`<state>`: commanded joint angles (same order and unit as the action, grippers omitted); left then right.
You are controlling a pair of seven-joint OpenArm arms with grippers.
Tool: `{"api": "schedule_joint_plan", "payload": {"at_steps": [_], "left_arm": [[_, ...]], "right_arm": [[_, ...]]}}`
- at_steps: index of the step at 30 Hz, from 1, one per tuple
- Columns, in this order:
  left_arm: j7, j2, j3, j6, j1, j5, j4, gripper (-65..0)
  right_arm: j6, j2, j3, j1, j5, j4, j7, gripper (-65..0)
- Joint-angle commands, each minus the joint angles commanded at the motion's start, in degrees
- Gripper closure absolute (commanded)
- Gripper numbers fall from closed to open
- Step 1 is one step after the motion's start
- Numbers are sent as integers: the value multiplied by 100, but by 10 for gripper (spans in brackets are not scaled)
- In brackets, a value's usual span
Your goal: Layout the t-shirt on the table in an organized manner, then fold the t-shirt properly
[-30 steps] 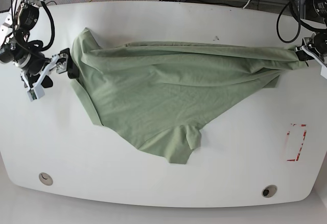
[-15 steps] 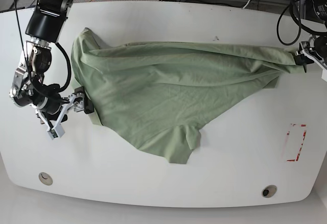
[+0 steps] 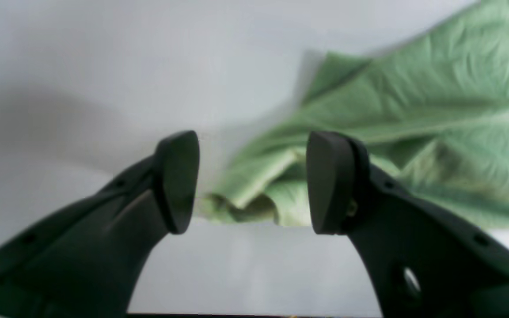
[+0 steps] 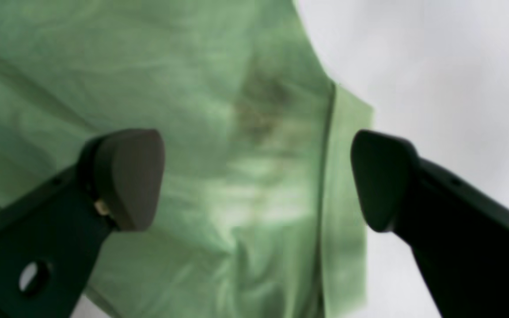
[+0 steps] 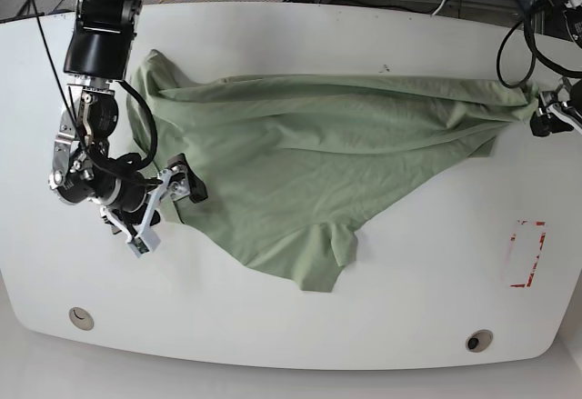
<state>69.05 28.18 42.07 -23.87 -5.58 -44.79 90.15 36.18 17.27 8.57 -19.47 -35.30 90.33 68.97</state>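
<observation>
- A pale green t-shirt lay spread but skewed across the middle of a glossy white table, bunched into long ridges along its far edge, with one lobe hanging toward the near side.
- The right gripper hovered over the shirt's near-left edge. Its wrist view showed the jaws wide apart with a hemmed flap of green fabric lying below them, nothing pinched.
- The left gripper sat at the far right end of the shirt. Its jaws stood apart, with the gathered tip of cloth lying loose on the table beyond them, not squeezed.
- The step in hand appeared to be re-gripping for the spreading stage; no folding had begun.
- To do it well, the right gripper would likely need to come down so the hemmed edge sat squarely between the fingertips, taking a single layer, not a bundle.
- The left gripper would probably do better seizing a true corner or hem than the crumpled tip.
- Pulling both ends apart gently, low over the table, should flatten the ridges without dragging the whole shirt sideways.
</observation>
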Motion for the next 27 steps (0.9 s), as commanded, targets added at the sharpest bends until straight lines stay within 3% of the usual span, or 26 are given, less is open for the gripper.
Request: {"api": "schedule_joint_plan", "payload": {"at_steps": [4, 9, 11, 12, 14, 20, 27], "left_arm": [[0, 0, 79, 0, 220, 0, 9, -361], [0, 9, 88, 0, 352, -9, 79, -360], [0, 9, 88, 0, 352, -9, 149, -360], [0, 9, 88, 0, 343, -9, 229, -360], [0, 0, 88, 0, 334, -9, 316, -360], [0, -18, 88, 0, 343, -9, 343, -360], [0, -18, 88, 0, 334, -9, 343, -360]], "right_arm": [[0, -325, -158, -132, 35, -18, -9, -637], [0, -870, -202, -290, 44, -519, -18, -287], [0, -985, -202, -316, 44, -695, -18, -185], [9, -1090, -202, -360, 44, -862, -26, -95], [9, -1187, -202, -404, 44, -1046, -26, -22], [9, -1547, -255, -431, 44, -1424, -193, -10], [9, -1609, -809, -413, 9, -2004, -633, -10]]}}
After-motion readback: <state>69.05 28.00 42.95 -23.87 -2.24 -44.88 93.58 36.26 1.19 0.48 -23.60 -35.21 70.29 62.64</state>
